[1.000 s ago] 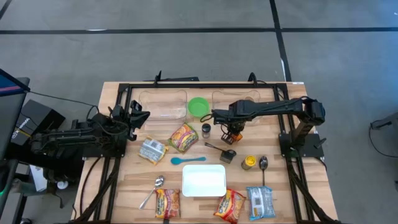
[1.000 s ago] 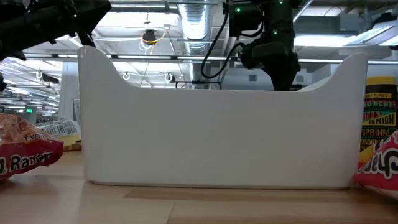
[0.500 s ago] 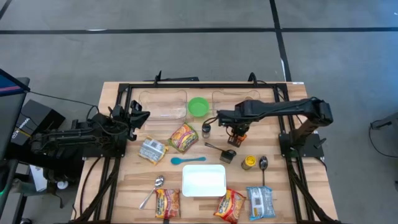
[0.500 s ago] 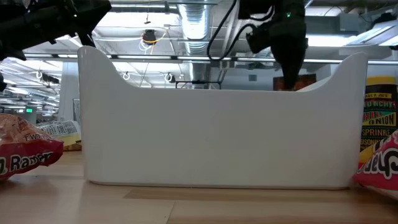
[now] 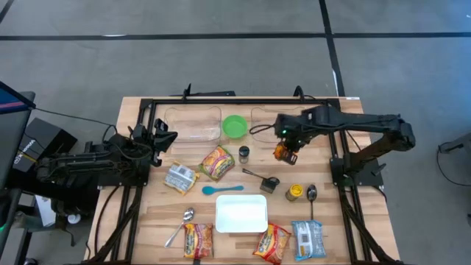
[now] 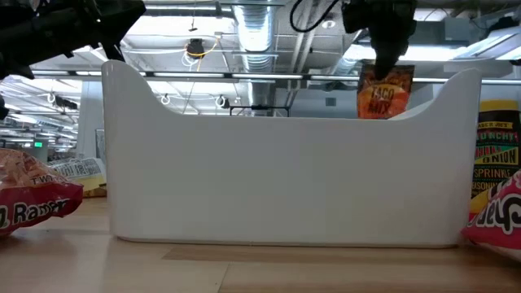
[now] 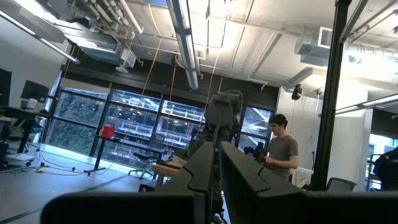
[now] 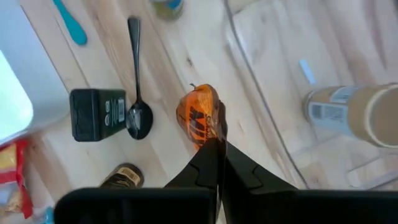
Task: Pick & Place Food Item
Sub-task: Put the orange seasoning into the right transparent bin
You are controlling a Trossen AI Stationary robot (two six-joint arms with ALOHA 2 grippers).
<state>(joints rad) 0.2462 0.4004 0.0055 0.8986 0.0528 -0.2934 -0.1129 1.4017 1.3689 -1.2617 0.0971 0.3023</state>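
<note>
While my right gripper [image 5: 285, 152] hangs above the bench [image 5: 368, 235], jaws pinched shut on the taco packet's [image 8: 200, 116] top edge, packet dangling long axis vertical, white tray [image 5: 241, 213] lies forward-left. Left gripper [image 5: 163, 140] parked far, jaws together, empty.

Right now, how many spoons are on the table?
4. A blue spoon above the white tray, a black one right of it, a metal one near the front left, another metal one beside the yellow can. Others may be hidden.
</note>
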